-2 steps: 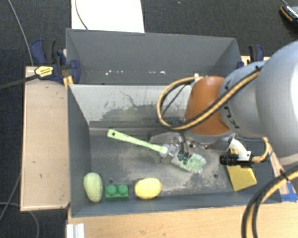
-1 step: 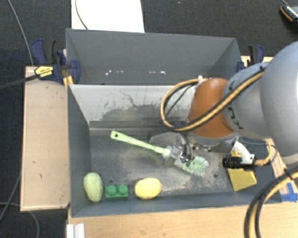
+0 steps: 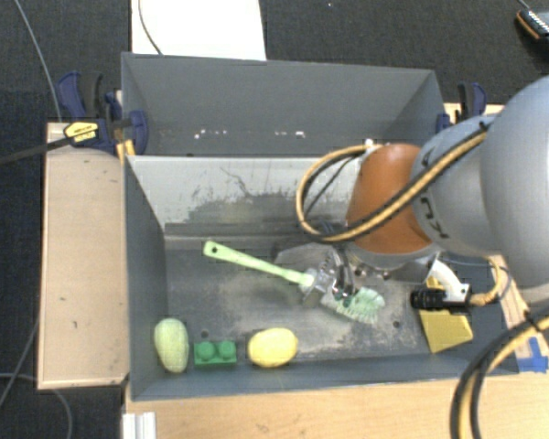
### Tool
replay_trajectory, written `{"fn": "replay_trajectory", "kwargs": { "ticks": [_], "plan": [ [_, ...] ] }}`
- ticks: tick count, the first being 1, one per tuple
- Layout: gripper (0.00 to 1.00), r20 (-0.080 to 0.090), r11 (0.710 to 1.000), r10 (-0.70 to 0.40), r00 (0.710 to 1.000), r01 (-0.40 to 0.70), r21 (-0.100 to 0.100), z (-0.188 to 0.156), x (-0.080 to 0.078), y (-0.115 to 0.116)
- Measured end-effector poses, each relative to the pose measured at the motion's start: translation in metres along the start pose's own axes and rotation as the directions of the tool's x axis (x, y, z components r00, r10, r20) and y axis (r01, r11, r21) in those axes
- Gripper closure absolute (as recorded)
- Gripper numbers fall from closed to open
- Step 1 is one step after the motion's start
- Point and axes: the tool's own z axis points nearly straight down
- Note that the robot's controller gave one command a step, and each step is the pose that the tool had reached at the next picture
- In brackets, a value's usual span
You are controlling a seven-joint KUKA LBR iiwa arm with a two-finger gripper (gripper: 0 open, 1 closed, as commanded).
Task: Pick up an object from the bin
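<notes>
Brush (image 3: pixel 256 263), pale green, long thin handle, darker green bristle head. It lies on the floor of the bin (image 3: pixel 146 273), across the middle, slanting from upper left down to lower right, with the bristle end towards the right wall. It seems to rest on the floor rather than hang clear.

Tool (image 3: pixel 334 286): down at the brush's neck, where handle meets head, under the arm's orange cover (image 3: pixel 389 199). Whether it is spread or pinching the neck cannot be told.

Other contents, front row, left to right: pale oval (image 3: pixel 171 344), green block (image 3: pixel 215 352) just beside it, yellow oval (image 3: pixel 273 347) close to the block. All three lie well apart from the tool. Yellow slab (image 3: pixel 446 329): at the right wall, near the bristle head but apart from it.

Step in hand, as judged: securing the brush at the neck before the lift.

Handling notes:
- The grip should cross the handle squarely; a slanted bite on so thin a stem may let it twist out.
- The neck is off balance. The long handle will likely droop on lifting, so a firm close is wanted first.
- The tool should close on the stem and not on the bristles, which would give way.
- The lift should go straight up, so the swinging handle end stays clear of the left wall.
</notes>
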Motion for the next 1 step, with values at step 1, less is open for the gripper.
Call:
{"fn": "replay_trajectory", "kwargs": {
  "ticks": [1],
  "plan": [
    [1.00, -0.001, 1.000, 0.004, 1.000, -0.004, 0.002, 0.0133, 0.0139, -0.0418]
  ]
}}
